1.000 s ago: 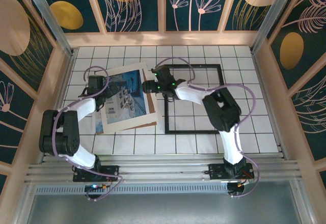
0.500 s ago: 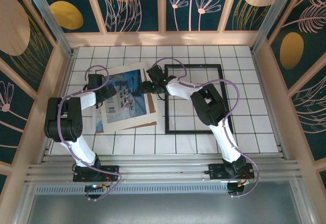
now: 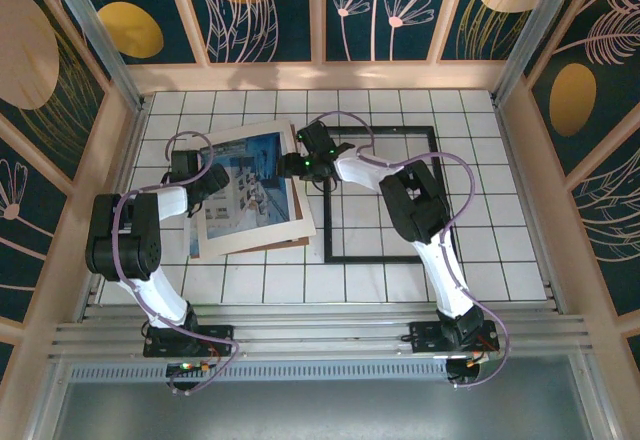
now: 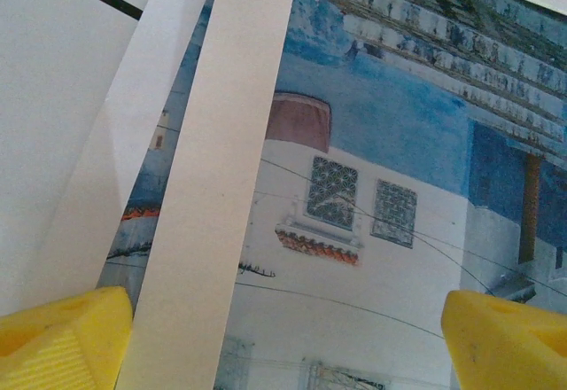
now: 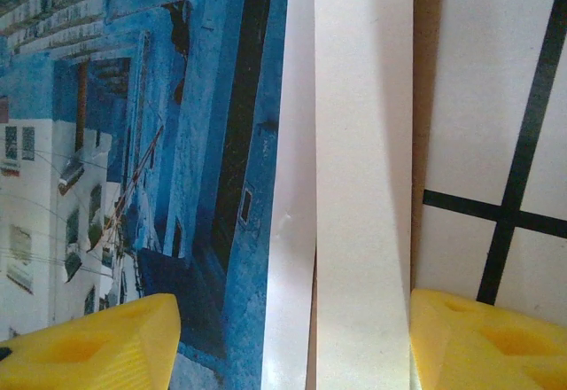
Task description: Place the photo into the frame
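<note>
1. Two grippers flank one stack in the top view: the left gripper (image 3: 207,178) is at its left edge and the right gripper (image 3: 297,167) at its right edge. Since a second ago the right arm's elbow has swung left toward the stack, and the left arm's elbow has shifted too. The stack has slid a little toward the frame (image 3: 385,259), which lies where it was on the table (image 3: 500,210).
2. Counted in the same view: one photo (image 3: 250,185), one white mat (image 3: 250,241) around it, one brown board (image 3: 285,247) peeking out at the stack's near edge, and one frame to the right with tiles showing through it. The mat's near right corner lies just beside the frame's left side. The right arm crosses the frame's far left corner and hides it. Both grippers' fingers are too small to read here.
3. In the left wrist view, two yellow fingertips (image 4: 62,341) stand spread wide and pinch nothing. Between them lie the photo and a white strip (image 4: 221,186). A second white strip lies beside it, and whether it is mat or print border I cannot tell. All are cut off by the edges.
4. In the right wrist view, two yellow fingertips (image 5: 89,346) are likewise spread and grip nothing. They straddle the photo's edge and two white strips. A thin brown sliver borders them, then tiles.
</note>
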